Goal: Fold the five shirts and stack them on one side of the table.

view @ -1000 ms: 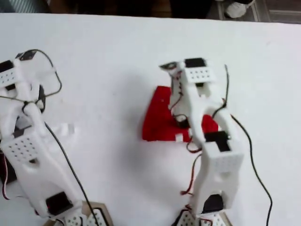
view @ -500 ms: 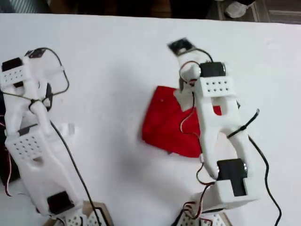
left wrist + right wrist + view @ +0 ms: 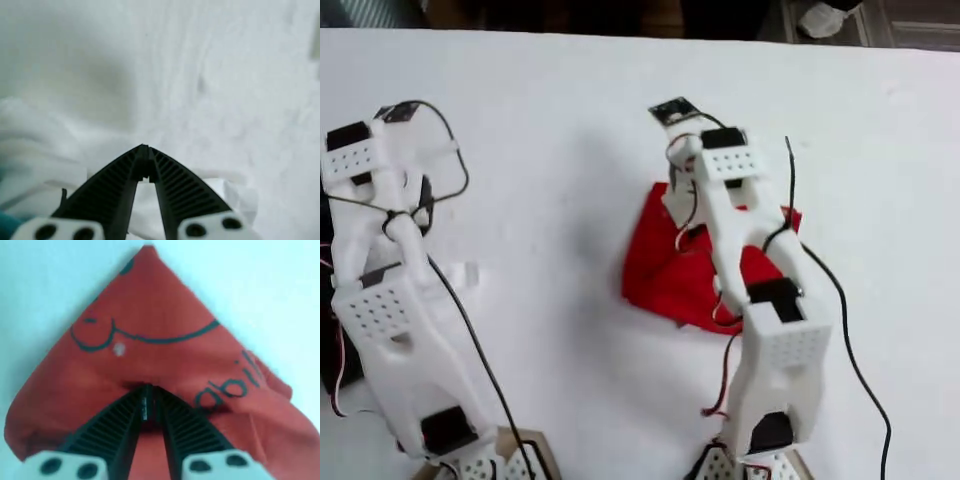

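Note:
A red shirt [image 3: 660, 265] with dark print lies crumpled near the middle of the white table [image 3: 550, 120]. The right arm [image 3: 765, 330] stretches over it from the near edge. In the right wrist view my right gripper [image 3: 146, 394] is shut, its black tips pressed into a pucker of the red shirt [image 3: 150, 335]. The left arm [image 3: 390, 320] stands folded at the table's left side, well away from the red shirt. My left gripper [image 3: 144, 151] is shut, its tips over pale white fabric [image 3: 40, 145] that lies in soft folds on the table.
A small white piece [image 3: 468, 274] lies beside the left arm. A teal patch [image 3: 6, 226] peeks out beside the white folds. Cables hang off both arms. The table's far edge [image 3: 620, 34] borders dark floor; broad bare tabletop lies at the back and far right.
The right arm swung out to the right and came back left over the shirt. The red shirt got pulled wider, one corner now reaching right. The left arm shifted slightly.

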Controlling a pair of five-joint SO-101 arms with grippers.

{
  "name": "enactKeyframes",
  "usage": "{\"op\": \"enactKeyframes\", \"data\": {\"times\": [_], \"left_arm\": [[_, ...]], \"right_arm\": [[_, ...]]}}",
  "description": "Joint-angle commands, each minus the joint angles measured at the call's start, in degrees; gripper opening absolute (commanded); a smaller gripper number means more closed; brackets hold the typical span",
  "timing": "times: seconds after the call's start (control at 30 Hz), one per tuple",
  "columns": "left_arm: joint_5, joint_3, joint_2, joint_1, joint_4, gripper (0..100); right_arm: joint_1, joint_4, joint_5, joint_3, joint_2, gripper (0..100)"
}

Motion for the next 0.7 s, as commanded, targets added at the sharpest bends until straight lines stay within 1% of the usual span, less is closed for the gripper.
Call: {"op": "enactKeyframes", "data": {"times": [0.0, 0.13, 0.17, 0.27, 0.4, 0.53, 0.6, 0.67], "left_arm": [[0.5, -2.1, -1.2, 0.6, -0.5, 3], [0.5, -2.1, -1.2, 0.6, -0.6, 3], [0.5, -2.1, -1.2, 0.6, -0.6, 3], [0.5, -2.1, -1.2, 0.6, -0.6, 3], [0.5, -2.1, -1.2, 0.6, -0.6, 3], [0.6, -2.1, -1.2, 0.6, -0.6, 3], [0.6, -2.1, -1.2, 0.6, -0.6, 3], [0.6, -2.1, -1.2, 0.5, -0.6, 3]], "right_arm": [[1.2, 7.4, 0.2, -4.1, 1.5, 1.9], [3.5, 13.0, 0.5, -4.2, 2.1, 1.9], [4.0, 13.7, 1.7, -4.3, 2.0, 1.9], [5.4, 14.7, 4.4, -4.0, 0.2, 1.9], [7.1, 15.7, 5.0, -3.9, -4.4, 1.9], [7.3, 19.1, 5.1, -3.6, -6.3, 1.9], [7.3, 19.2, 5.2, -1.5, -6.9, 1.9], [7.2, 19.2, 7.0, 1.7, -7.1, 1.9]]}}
